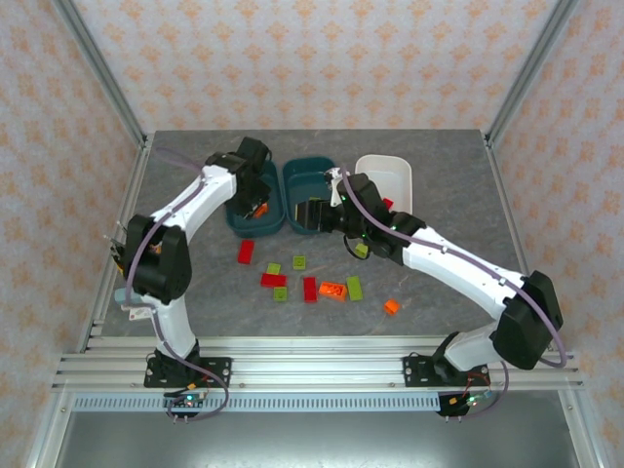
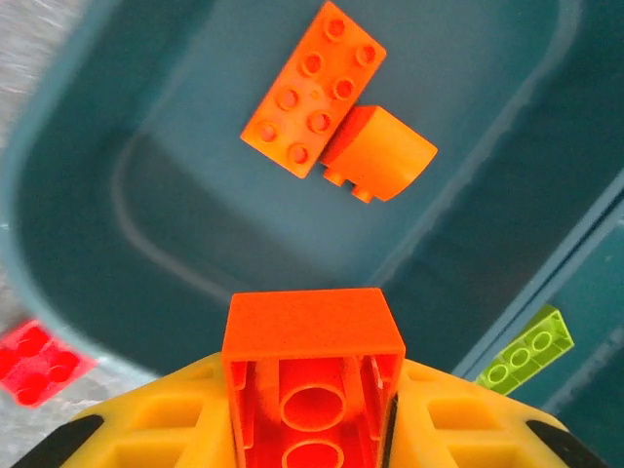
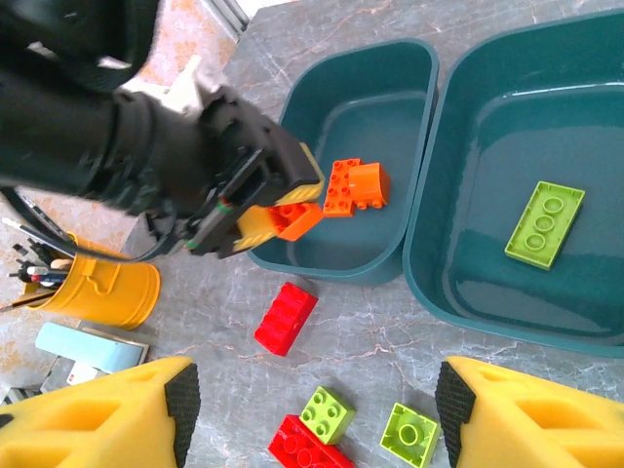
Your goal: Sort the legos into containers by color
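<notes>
My left gripper (image 2: 312, 414) is shut on an orange lego (image 2: 312, 356) and hangs over the left teal container (image 2: 175, 195). Two orange legos (image 2: 314, 90) lie in that container. From the right wrist view the held lego (image 3: 297, 219) hangs above the container's near rim (image 3: 322, 261). The middle teal container (image 3: 507, 195) holds one yellow-green lego (image 3: 544, 224). My right gripper (image 3: 317, 414) is open above the table, over a red lego (image 3: 286, 317) and two yellow-green ones (image 3: 409, 434). In the top view it (image 1: 314, 216) hovers at the middle container's front.
The white container (image 1: 385, 175) stands at the right with a red lego (image 1: 388, 204) inside. Loose red, yellow-green and orange legos (image 1: 333, 291) are scattered on the table in front of the containers. A yellow pen cup (image 3: 102, 288) stands at the table's left edge.
</notes>
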### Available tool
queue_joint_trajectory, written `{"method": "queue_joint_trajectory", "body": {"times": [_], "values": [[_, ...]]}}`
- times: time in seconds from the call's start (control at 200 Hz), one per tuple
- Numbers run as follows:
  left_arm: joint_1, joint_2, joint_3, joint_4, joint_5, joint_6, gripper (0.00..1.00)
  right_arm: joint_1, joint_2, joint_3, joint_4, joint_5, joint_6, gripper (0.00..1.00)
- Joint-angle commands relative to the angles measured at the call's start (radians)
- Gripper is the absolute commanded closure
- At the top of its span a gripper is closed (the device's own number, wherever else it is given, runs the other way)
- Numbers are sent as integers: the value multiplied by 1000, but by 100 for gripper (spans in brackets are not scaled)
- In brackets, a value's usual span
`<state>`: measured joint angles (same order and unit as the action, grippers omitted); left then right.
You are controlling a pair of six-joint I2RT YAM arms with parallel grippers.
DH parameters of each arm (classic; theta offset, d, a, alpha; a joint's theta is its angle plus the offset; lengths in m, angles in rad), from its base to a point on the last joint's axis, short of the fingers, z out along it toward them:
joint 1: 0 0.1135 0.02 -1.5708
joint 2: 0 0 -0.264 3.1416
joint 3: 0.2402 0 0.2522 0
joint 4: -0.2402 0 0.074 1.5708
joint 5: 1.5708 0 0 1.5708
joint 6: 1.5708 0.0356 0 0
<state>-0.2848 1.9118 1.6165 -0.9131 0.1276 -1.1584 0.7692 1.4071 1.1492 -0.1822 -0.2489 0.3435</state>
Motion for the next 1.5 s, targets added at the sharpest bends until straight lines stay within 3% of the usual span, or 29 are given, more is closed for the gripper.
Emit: {"method": "queue_joint_trajectory", "body": {"times": [0.0,0.3,0.535,0.666,0.946,1.141,1.356,1.496], "values": [[13,60,49,-42,63,11,67,-7,9,24,36,31,34,33],[22,158,70,5,129,-59,62,-7,7,0,35,44,51,33],[32,140,70,-19,99,-44,39,-8,34,12,28,26,55,33],[32,109,98,-45,71,-15,32,-7,51,26,11,17,44,33],[25,-115,52,-36,3,113,22,-4,76,45,-41,31,30,33],[-1,-301,-86,11,65,300,21,-2,35,24,-100,69,16,33],[-101,-474,-251,25,120,471,21,-2,-55,-28,-202,146,9,33],[-188,-549,-365,57,112,485,22,-2,-111,-62,-299,212,39,34]]}}
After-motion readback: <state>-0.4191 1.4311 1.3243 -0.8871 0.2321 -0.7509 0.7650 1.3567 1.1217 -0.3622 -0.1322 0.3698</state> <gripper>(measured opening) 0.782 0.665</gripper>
